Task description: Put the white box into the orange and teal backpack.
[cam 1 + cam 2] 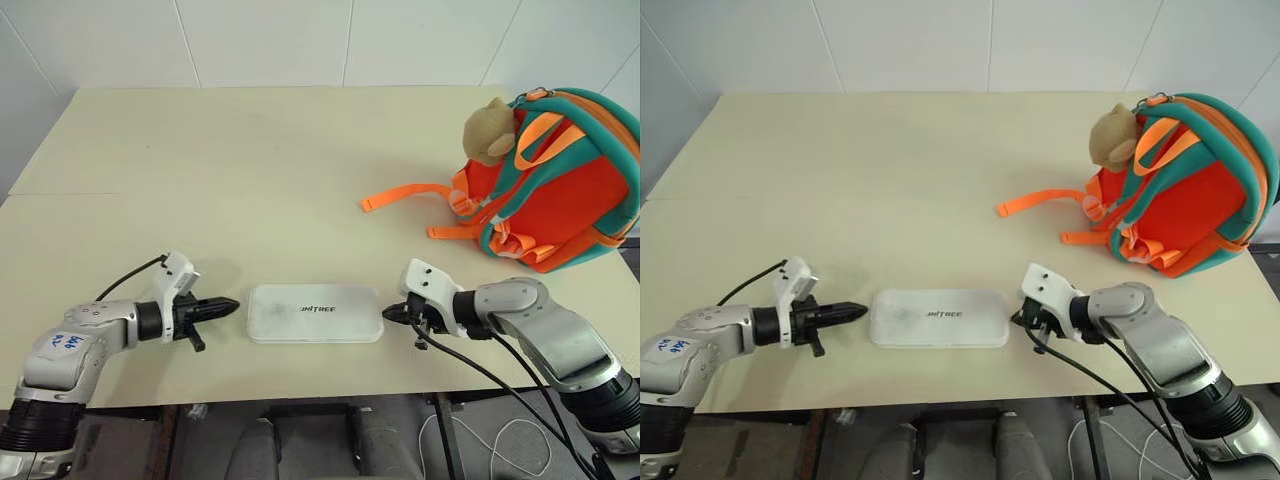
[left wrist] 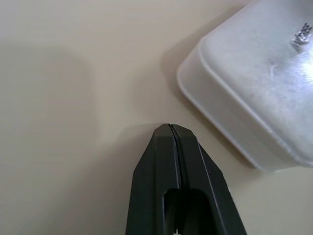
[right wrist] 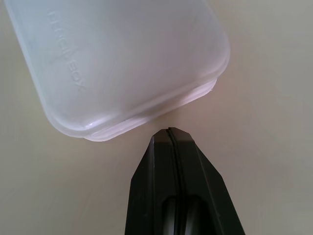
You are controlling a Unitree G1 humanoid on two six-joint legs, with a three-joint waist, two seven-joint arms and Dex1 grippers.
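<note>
Box ends: I see the left gripper (image 1: pixel 232 304) and right gripper (image 1: pixel 388 313) just beside the white box (image 1: pixel 315 313).
Path to backpack (image 1: pixel 560 190): bare table (image 1: pixel 250 180); orange straps (image 1: pixel 405 196) lie across it.

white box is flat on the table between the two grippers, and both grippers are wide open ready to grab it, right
Not quite. The white box does lie flat on the table between the left gripper and right gripper, but both grippers are shut, not open. The left wrist view and the right wrist view each show the two black fingers pressed together, tips short of the box.
</note>
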